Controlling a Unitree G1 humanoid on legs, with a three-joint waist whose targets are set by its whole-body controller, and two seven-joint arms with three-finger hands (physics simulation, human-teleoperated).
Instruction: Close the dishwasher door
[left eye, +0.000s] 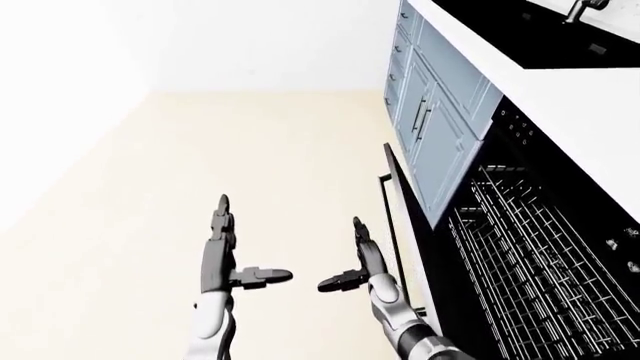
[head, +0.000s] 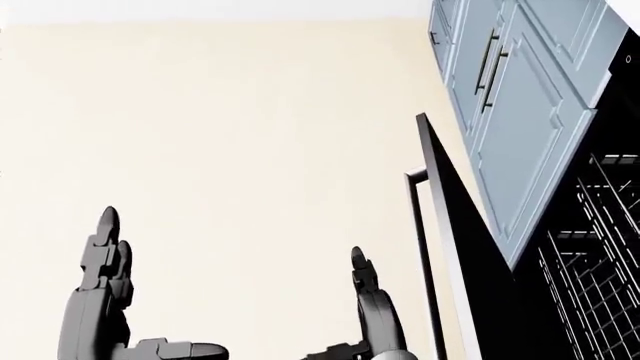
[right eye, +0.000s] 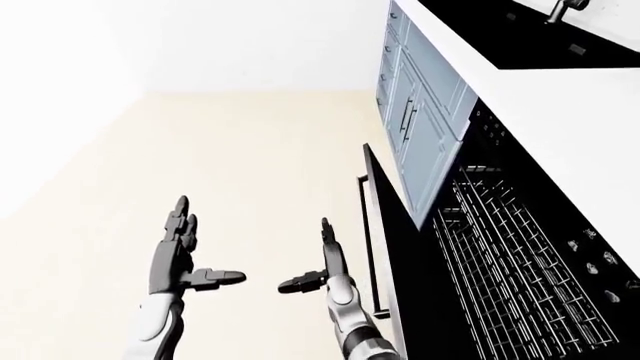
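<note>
The dishwasher door (head: 468, 255) is a black panel hanging open, seen edge-on at the right of the head view, with a thin bar handle (head: 417, 240) on its left face. Wire racks (left eye: 530, 255) show inside the open dishwasher to its right. My right hand (left eye: 350, 261) is open, fingers straight and thumb pointing left. It stands just left of the handle, and I see no contact with the door. My left hand (left eye: 238, 255) is open too, farther left over the floor, with nothing in it.
Blue-grey cabinet doors (left eye: 430, 127) with dark bar handles run beyond the dishwasher. Above them lies a white counter (left eye: 560, 105) with a black sink (left eye: 520, 30). A cream floor (left eye: 270, 150) fills the left and middle of the views.
</note>
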